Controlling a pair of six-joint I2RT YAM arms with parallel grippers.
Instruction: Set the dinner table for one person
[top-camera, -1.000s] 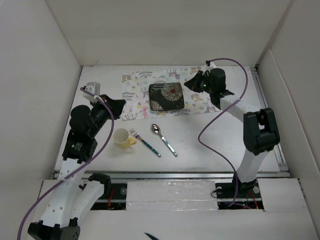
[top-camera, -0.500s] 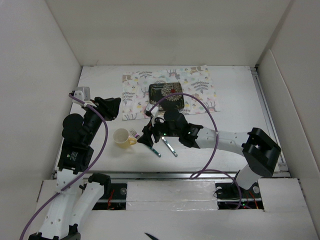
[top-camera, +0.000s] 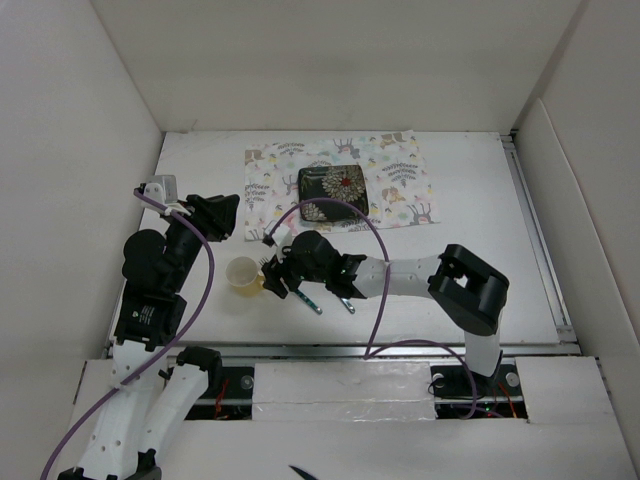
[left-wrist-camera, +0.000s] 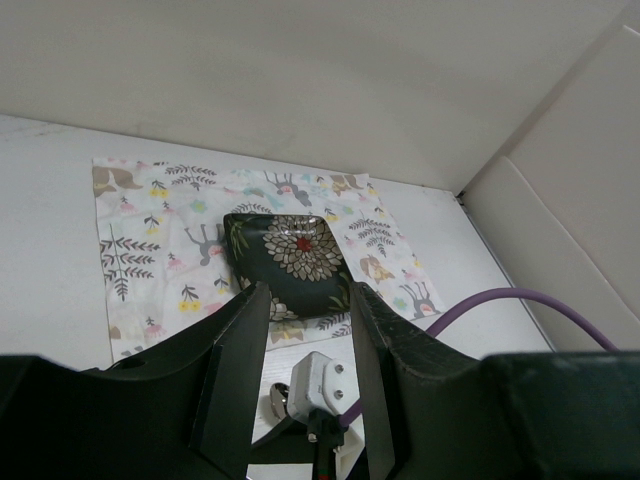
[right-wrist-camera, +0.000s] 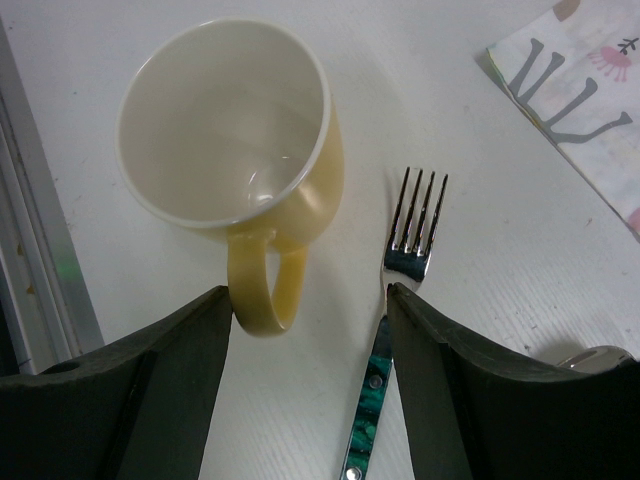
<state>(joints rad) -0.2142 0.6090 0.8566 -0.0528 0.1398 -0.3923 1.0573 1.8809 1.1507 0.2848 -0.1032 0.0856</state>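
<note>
Right tool (right-wrist-camera: 308, 305): open, empty, mug (right-wrist-camera: 225, 140) handle between its fingers, left of centre on the tabletop (top-camera: 480, 230). Left tool (left-wrist-camera: 305, 350): open, empty. Fork (right-wrist-camera: 410, 240) beside mug. Done: dish (top-camera: 333, 192) on placemat (top-camera: 400, 185). Apparently remaining: mug, fork.

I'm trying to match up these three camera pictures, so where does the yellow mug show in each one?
Top external: yellow mug left of centre.
Left wrist: not in view.
Right wrist: yellow mug upper left, handle pointing down.
Shared landmark: floral placemat, top centre in top external, middle in left wrist, top-right corner in right wrist.
</note>
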